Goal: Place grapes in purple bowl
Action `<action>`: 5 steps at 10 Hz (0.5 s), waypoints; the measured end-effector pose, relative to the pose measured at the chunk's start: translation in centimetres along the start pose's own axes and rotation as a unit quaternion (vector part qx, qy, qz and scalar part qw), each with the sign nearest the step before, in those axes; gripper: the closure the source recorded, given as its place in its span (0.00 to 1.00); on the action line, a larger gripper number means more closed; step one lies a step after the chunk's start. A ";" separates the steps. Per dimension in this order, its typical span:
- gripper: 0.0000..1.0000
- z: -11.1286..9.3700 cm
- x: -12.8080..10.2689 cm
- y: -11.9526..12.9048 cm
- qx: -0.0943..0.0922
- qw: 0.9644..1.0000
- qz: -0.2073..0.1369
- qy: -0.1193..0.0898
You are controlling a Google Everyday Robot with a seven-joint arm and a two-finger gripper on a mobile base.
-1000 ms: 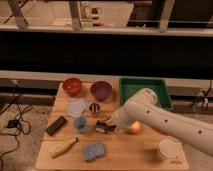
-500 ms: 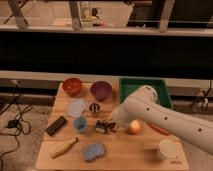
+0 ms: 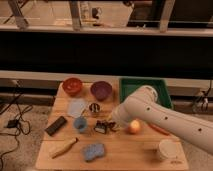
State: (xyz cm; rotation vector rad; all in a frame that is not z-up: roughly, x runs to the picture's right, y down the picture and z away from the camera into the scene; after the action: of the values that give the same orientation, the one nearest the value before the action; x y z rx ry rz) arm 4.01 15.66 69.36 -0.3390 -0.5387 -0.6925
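Note:
My gripper (image 3: pixel 103 127) is shut and hangs well above the middle of the wooden table (image 3: pixel 125 155), just right of the small blue cup (image 3: pixel 80 123). A dark shape sits at its tips, and I cannot tell whether this is the grapes. The purple bowl (image 3: pixel 101 90) stands at the back of the table, well behind the gripper and beside the red bowl (image 3: pixel 72 86). My white arm (image 3: pixel 160 117) reaches in from the right and covers part of the table.
A green tray (image 3: pixel 150 84) sits at the back right. An orange round fruit (image 3: pixel 133 127) and a carrot (image 3: pixel 160 130) lie right of the gripper. Around them are a white cup (image 3: pixel 167 148), blue sponge (image 3: pixel 94 151), black bar (image 3: pixel 55 125), yellowish stick (image 3: pixel 64 148), pale lid (image 3: pixel 76 107) and small can (image 3: pixel 94 107).
The gripper stays in the same spot, still shut. The arm shifts only slightly, and no object on the table has moved.

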 end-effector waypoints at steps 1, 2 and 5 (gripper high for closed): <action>0.91 0.1 0.9 -1.0 0.009 1.000 0.002 -0.001; 0.91 0.1 1.9 -2.3 0.019 1.000 0.001 0.000; 0.91 -2.0 4.7 -7.2 0.045 0.999 -0.009 0.012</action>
State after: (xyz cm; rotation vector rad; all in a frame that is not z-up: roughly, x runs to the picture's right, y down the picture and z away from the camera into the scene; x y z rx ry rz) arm 2.84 7.10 71.31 -0.2410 -0.5494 -0.6868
